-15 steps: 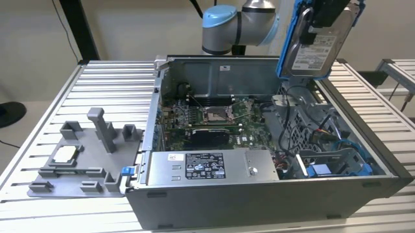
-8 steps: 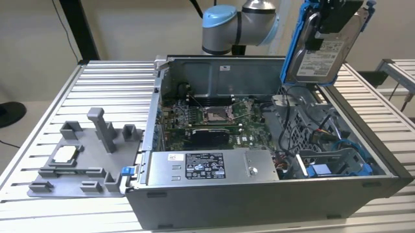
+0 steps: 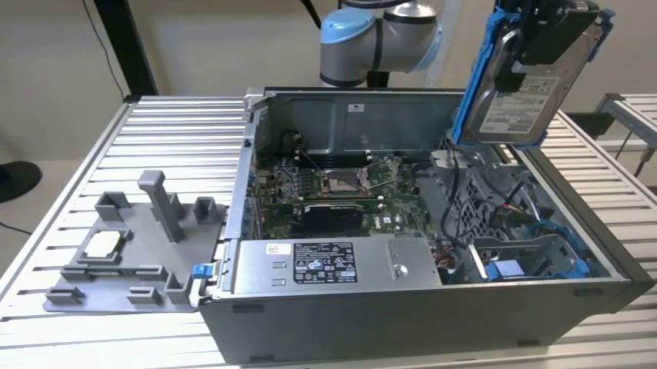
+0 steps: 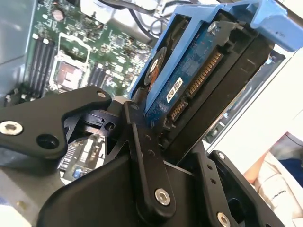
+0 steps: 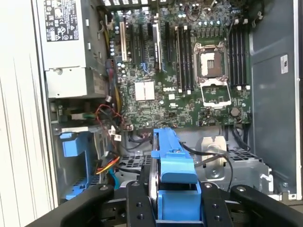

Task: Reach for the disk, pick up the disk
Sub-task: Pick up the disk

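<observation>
The claw [image 3: 544,38] pinches the disk [image 3: 518,96], which hangs upright above the open case [image 3: 431,307] at the exterior view's far right. The disk looks rigid, fairly heavy and shock-sensitive. Grip belongs on its bracket [image 4: 163,61] edges, clear of the connector pins.

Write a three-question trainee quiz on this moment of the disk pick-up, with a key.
1. True or false: the disk lies flat in its bay inside the computer case.
2. What do the gripper fingers clamp?
3. On the grey fixture at the exterior view's left lies: A) a processor chip, B) a fan, C) a cable.

Key: 1 false, it is held upright above the case; 2 the disk in its blue bracket; 3 A.
</observation>
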{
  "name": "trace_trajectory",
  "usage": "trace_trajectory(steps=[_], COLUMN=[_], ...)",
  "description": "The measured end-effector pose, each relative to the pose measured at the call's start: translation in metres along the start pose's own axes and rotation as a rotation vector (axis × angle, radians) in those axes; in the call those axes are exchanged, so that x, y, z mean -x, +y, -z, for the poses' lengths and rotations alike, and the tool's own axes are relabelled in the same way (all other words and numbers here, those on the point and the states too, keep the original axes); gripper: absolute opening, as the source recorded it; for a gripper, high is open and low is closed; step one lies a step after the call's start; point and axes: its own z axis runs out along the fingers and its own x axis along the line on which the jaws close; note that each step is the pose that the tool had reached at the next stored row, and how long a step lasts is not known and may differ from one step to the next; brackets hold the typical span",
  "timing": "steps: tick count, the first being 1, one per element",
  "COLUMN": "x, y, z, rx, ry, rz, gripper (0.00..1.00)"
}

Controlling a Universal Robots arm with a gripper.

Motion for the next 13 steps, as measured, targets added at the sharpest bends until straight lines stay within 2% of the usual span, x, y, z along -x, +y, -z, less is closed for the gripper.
trace_trajectory(steps=[7, 13], x=[-0.0264, -0.0530], y=[-0.0027, -0.0054], z=[-0.0001, -0.0004], rx=[0.0000, 0.0000], ry=[0.0001, 0.0000], rz=[0.000, 0.000], gripper=[0.00, 0.00])
